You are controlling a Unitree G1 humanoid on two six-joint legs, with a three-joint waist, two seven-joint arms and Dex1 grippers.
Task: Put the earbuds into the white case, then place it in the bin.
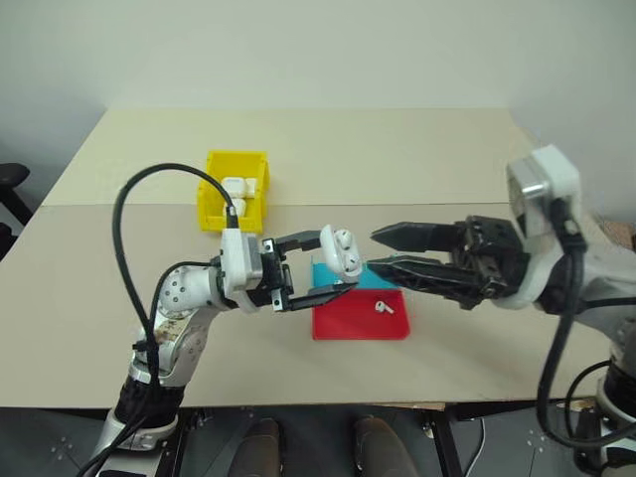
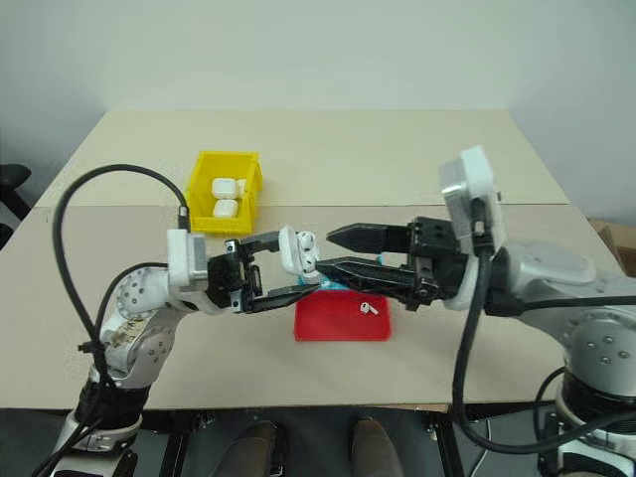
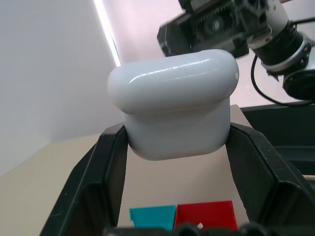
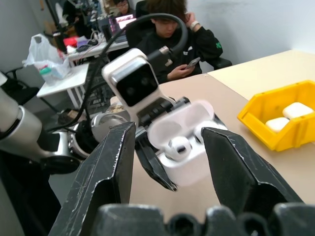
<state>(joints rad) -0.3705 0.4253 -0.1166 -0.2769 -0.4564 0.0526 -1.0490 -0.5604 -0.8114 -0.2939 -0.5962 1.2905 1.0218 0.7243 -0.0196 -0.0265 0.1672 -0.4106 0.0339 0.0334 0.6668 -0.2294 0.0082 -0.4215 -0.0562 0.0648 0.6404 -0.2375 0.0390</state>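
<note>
2 earbuds (image 4: 178, 146) seated in white case (image 1: 343, 248) | L gripper (image 1: 316, 266) clamps it lid-up for loading | R gripper (image 1: 383, 248) jaws apart, empty | 3rd earbud (image 1: 383, 307) on red tray (image 1: 343, 323)

Near the bench (image 1: 298, 149) middle, toward its left: the bin (image 1: 212, 204), with three cases (image 1: 239, 187) inside. Nearer the front edge and to the right of the bin: a shallow tray (image 1: 348, 324), one earbud (image 1: 384, 307) lying in its near compartment. Above the tray's far-left part, clear of the bench: the white case (image 1: 343, 250), lid up, clamped in the left gripper (image 1: 333, 264). Just right of the case, facing it: the right gripper (image 1: 383, 250), jaws apart.
</note>
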